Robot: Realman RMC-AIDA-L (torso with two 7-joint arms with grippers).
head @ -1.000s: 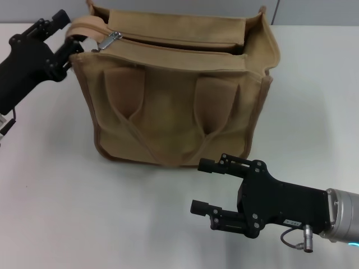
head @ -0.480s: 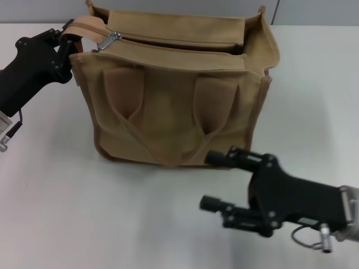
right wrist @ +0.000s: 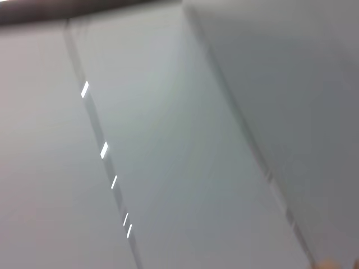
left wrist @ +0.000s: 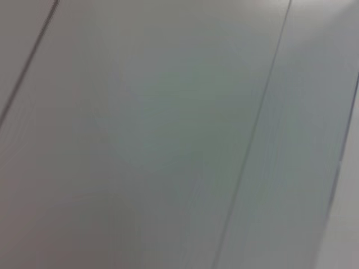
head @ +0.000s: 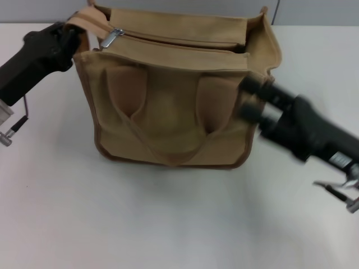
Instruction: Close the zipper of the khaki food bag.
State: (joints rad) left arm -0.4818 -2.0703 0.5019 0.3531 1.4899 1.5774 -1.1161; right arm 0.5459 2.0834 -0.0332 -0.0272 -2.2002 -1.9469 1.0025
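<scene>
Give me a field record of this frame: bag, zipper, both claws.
bag: khaki bag upright on the white table, top still gaping
zipper: open; silver pull tab at the bag's left end
left claw: left claw at the bag's top left corner, by the zipper's looped end strip; grip unclear
right claw: right claw against the bag's right front corner, motion-blurred
wrist views: only blank grey surfaces

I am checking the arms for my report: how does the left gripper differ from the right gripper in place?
The left gripper is at the khaki food bag's upper left corner, near the zipper pull; the right gripper is lower, before the bag's front right side. Left looks slightly blurred, right motion-blurred. Both are black.
</scene>
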